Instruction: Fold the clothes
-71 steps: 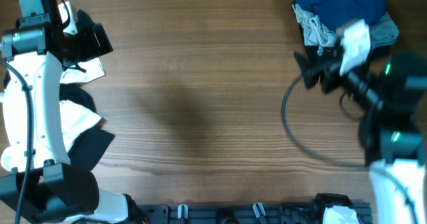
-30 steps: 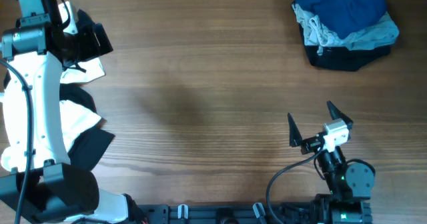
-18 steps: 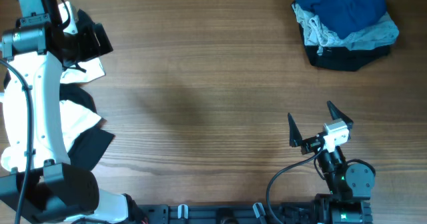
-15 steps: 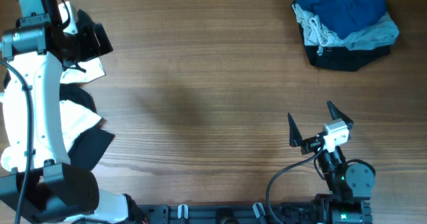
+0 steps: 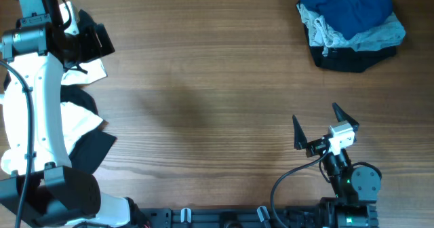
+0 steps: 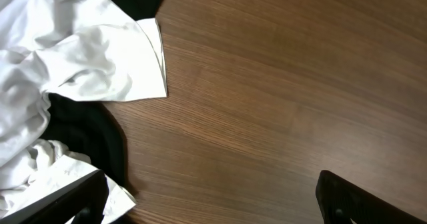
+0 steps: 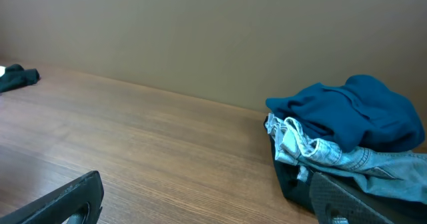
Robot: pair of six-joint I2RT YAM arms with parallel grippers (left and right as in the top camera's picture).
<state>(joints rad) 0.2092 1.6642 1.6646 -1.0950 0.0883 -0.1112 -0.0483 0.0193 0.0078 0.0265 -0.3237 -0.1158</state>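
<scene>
the wooden table (image 5: pixel 203 85) is taken up at two sides only. at its left edge a heap of white and black garments (image 5: pixel 85 123) is spread beneath the left arm (image 5: pixel 30 99). the left gripper (image 6: pixel 210 181) is held above that heap's edge, its fingers spread wide with nothing between them. at the far right corner a smaller stack is found. the teal-blue shirt (image 5: pixel 346 7) is bunched on top of it, resting on pale jeans (image 5: pixel 383 34), with a black garment (image 5: pixel 342 58) underneath. the right gripper (image 5: pixel 315 114) is held near the front edge, well apart from the stack, fingers likewise spread and empty. no fold is judged to have been begun; the step in hand is the withdrawing of the arms. next, the left arm would need to be drawn back to the front edge, with the shirt left on the stack.
</scene>
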